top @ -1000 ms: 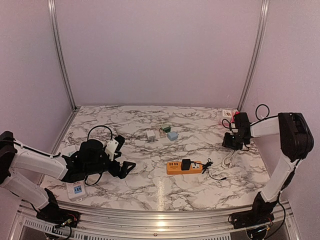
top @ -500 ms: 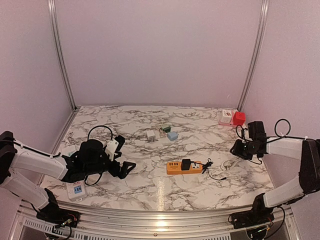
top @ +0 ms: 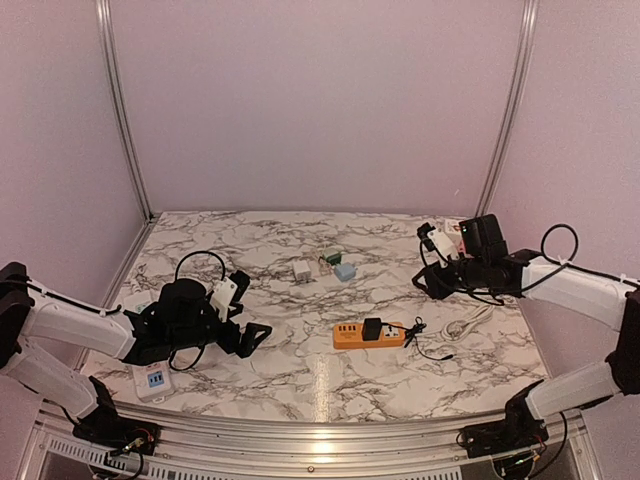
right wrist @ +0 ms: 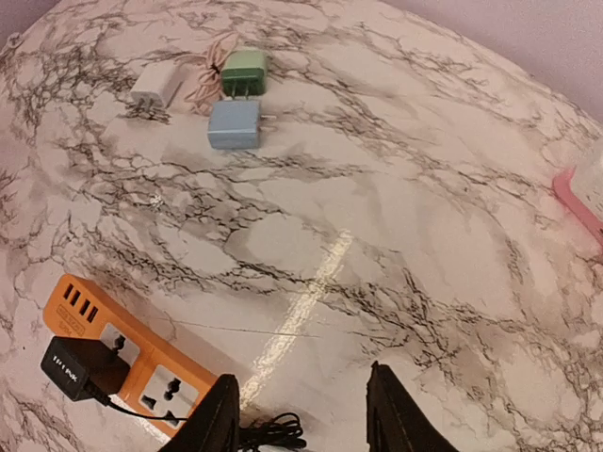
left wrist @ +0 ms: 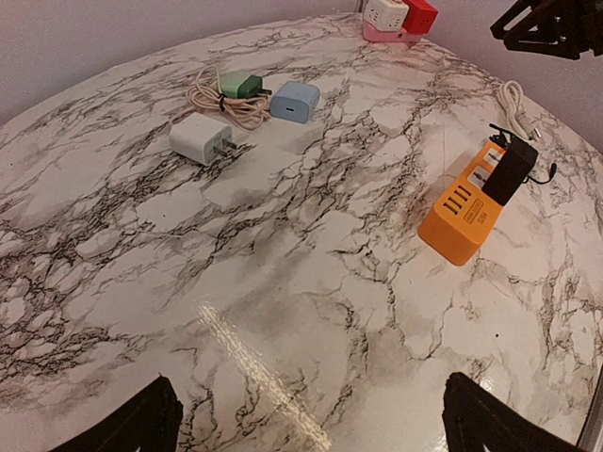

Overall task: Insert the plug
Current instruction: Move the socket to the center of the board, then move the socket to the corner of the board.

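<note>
The left gripper shows only its two black fingertips at the lower corners, spread wide with bare marble table between them. To the right an orange power strip lies at a slant, and a black adapter sits in one of its sockets. A white cable lies beyond it. Farther back on the left, a white charger lies prongs to the right. A coiled pinkish cord, a green charger and a blue charger cluster behind it. A white cube and a red cube rest at the far edge. The right gripper hangs at the top right.
</note>
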Robot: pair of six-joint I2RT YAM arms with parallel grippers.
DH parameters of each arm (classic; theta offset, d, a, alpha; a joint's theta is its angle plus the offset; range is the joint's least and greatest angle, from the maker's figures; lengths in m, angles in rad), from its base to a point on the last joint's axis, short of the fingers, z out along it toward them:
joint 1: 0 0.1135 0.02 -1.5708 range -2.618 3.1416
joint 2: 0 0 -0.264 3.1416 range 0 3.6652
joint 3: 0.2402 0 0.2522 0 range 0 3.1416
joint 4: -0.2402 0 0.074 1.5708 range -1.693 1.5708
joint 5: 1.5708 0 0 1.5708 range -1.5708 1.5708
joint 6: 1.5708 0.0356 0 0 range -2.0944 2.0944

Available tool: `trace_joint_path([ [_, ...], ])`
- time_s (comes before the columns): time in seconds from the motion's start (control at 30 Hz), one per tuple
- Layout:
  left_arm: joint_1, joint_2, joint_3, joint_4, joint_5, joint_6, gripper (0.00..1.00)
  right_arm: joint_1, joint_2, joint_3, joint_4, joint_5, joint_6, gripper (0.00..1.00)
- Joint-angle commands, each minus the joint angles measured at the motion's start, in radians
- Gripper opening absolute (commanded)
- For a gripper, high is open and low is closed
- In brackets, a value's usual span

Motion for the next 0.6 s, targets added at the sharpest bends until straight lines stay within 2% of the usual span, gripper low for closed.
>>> trace_joint_path([
  [0.0,0.007,-0.014,-0.002,0.027,0.004,-0.002,0.99,0.111,0.056,0.077,-0.01,-0.046,-0.27,0.42],
  [0.23,0.007,-0.031,-0.008,0.027,0.002,-0.001,0.99,0.241,0.164,0.249,-0.164,-0.171,-0.534,0.46],
  [0.4,0.007,-0.038,-0.012,0.026,0.0,-0.002,0.99,0.326,0.287,0.364,-0.305,-0.13,-0.656,0.48],
  [0.5,0.007,-0.045,-0.016,0.027,-0.004,-0.002,0.99,0.368,0.339,0.402,-0.342,-0.084,-0.68,0.56],
  [0.57,0.007,-0.048,-0.017,0.027,-0.006,0.0,0.99,0.394,0.359,0.419,-0.358,-0.077,-0.701,0.58],
])
